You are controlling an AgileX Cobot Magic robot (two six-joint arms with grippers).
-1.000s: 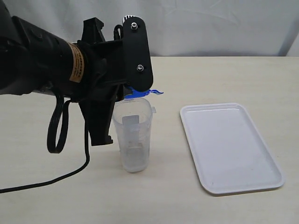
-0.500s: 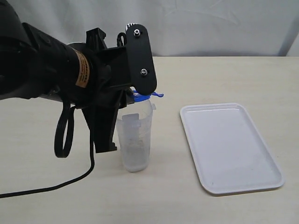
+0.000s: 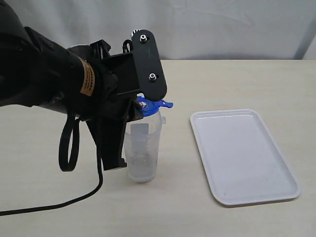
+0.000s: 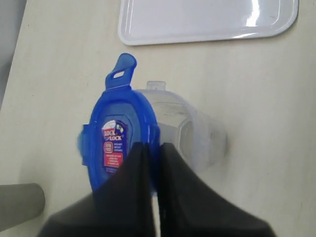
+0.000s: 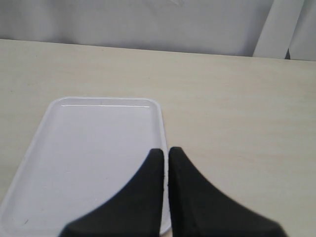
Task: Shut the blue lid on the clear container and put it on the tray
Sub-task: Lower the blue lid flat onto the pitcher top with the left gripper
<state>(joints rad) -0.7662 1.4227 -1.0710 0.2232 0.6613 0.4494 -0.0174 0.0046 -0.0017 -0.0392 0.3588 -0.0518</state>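
Observation:
The clear container point(image 3: 143, 148) stands upright on the table, left of the white tray point(image 3: 244, 155). My left gripper point(image 4: 154, 148) is shut on the rim of the blue lid point(image 4: 116, 143), holding it tilted at the container's point(image 4: 192, 136) mouth; one flap sticks out. In the exterior view the blue lid point(image 3: 153, 105) shows just under the black left gripper point(image 3: 143, 106), at the top of the container. My right gripper point(image 5: 165, 153) is shut with nothing in it, above the tray's point(image 5: 89, 148) edge. That gripper is out of the exterior view.
The left arm's black cable point(image 3: 69, 148) hangs in a loop and trails over the table on the left. A grey cylinder end point(image 4: 19, 205) shows in the left wrist view. A pale curtain point(image 3: 222, 24) backs the table.
The left arm has shifted slightly right and lowered the lid closer onto the container's mouth. The container has edged a little right. The tray has not moved.

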